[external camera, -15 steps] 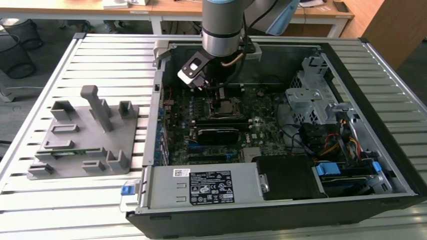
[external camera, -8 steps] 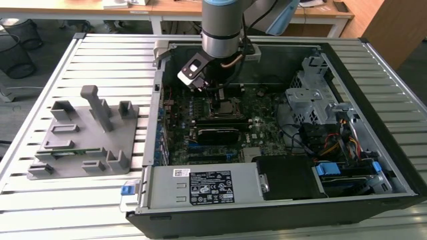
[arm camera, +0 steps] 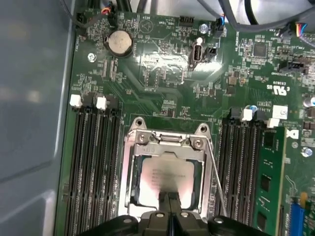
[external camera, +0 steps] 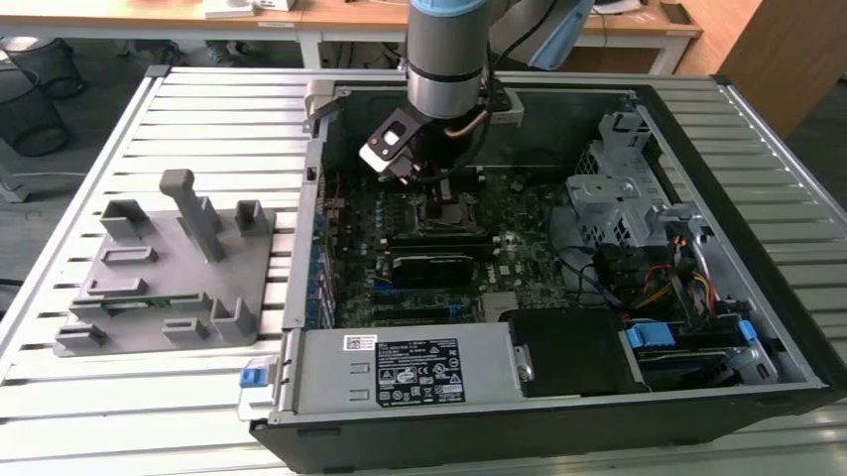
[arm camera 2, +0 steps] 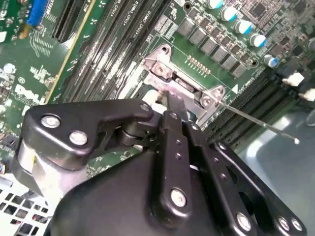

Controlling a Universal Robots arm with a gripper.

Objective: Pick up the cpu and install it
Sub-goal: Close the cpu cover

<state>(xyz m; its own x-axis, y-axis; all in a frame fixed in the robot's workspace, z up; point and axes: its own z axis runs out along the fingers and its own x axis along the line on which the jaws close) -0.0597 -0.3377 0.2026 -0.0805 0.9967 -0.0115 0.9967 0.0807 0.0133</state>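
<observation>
Inside the metal frame (arm camera: 167, 140) at the middle of the motherboard (arm camera: 157, 73), the cpu (arm camera: 165, 179) lies flat, silver top up and square to the frame's sides, so it looks already seated. Over its edge stands the hand (arm camera: 170, 204), fingers drawn together to a narrow seam and holding nothing, probably so the slim tip fits within the frame; whether it touches the cpu I cannot tell. Beside the frame the thin lever (arm camera: 216, 182) stands free, so nothing seems to clamp the cpu yet.
</observation>
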